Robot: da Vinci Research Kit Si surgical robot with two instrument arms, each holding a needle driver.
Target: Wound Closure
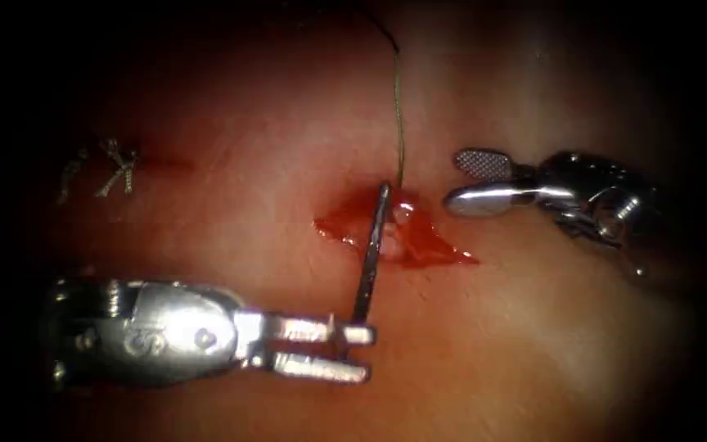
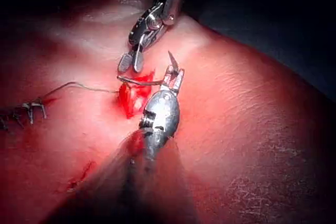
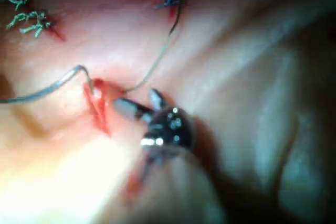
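Observation:
The curved needle (image 1: 372, 245) lies across the red cut (image 1: 419, 237) in the tissue. Its far end sits in the tissue at the cut's upper edge, where the thread (image 1: 399, 106) leaves and runs up and away. Its near end reaches my left tool (image 1: 367, 354), whose jaws stand parted, open around it. In the left wrist view the needle's tip (image 2: 170, 57) pokes out past those jaws. My right tool (image 1: 456, 178) hovers just right of the cut, open and holding nothing. The right wrist view shows the needle (image 3: 58, 81) arching into the cut beside the right tool (image 3: 136, 100).
Finished stitches with cut thread ends (image 1: 116, 168) sit along the closed part of the cut at the far left. Red fluid (image 1: 345, 225) pools in the open cut. A small red mark (image 2: 79, 177) lies on the tissue beside the left shaft.

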